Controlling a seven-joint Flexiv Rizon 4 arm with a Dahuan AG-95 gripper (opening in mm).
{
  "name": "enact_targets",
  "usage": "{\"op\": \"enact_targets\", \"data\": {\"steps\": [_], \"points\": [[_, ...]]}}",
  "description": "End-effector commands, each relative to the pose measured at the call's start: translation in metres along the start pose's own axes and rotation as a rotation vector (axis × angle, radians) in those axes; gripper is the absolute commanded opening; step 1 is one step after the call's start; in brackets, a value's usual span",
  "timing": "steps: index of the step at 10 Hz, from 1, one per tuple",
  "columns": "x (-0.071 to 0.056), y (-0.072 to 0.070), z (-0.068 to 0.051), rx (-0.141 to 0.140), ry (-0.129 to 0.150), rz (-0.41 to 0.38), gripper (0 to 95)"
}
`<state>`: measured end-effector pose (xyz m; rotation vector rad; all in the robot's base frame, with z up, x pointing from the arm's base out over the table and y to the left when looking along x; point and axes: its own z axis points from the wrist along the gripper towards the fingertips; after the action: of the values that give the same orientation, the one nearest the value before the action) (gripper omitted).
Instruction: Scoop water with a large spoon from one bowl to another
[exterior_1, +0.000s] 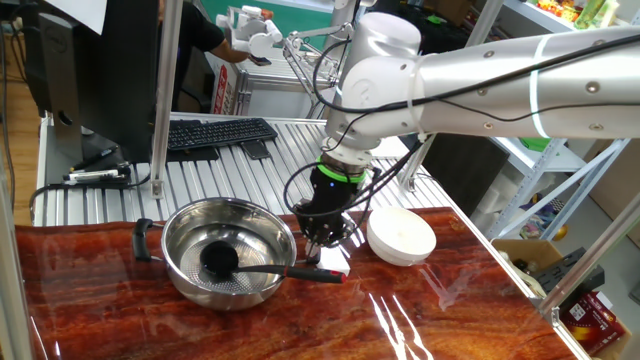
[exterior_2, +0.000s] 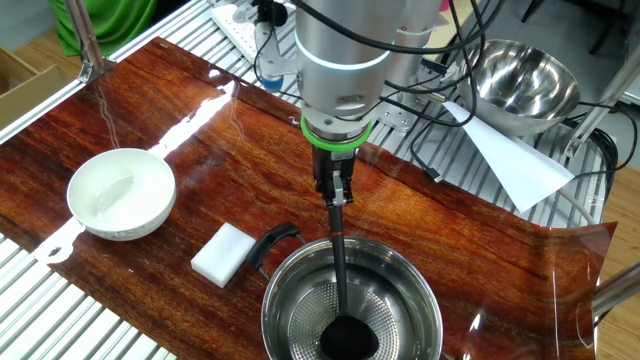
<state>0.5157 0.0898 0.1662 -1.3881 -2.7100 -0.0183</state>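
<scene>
Gripper (exterior_2: 337, 193) fingers hang closed just above the long thin handle of the black ladle (exterior_2: 341, 268) near its red-tipped end — its round cup lies down on the dotted bottom of the wide shiny steel bowl (exterior_2: 290, 285). From there the small plain white bowl (exterior_2: 120, 193) sits well apart (beyond a white rectangular block (exterior_2: 224, 252)) — roughly crosswise to the handle's long axis.

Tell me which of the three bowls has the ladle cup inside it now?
The steel bowl with black side handles, nearest the gripper. The ladle rests inside it; the white bowl and plain steel bowl hold none.
</scene>
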Motion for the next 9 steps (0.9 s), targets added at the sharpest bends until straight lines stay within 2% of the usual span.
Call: {"op": "enact_targets", "data": {"steps": [1,2,5,7,9], "points": [[0.001,0.003,0.002,-0.018,0.012,0.124,0.0],[0.003,0.005,0.003,-0.017,0.009,0.159,0.0],[0.010,0.013,0.003,-0.008,-0.023,0.236,0.0],[0.009,0.016,0.005,-0.007,-0.036,0.290,0.0],[0.008,0.019,0.007,0.004,-0.062,0.331,0.0]]}}
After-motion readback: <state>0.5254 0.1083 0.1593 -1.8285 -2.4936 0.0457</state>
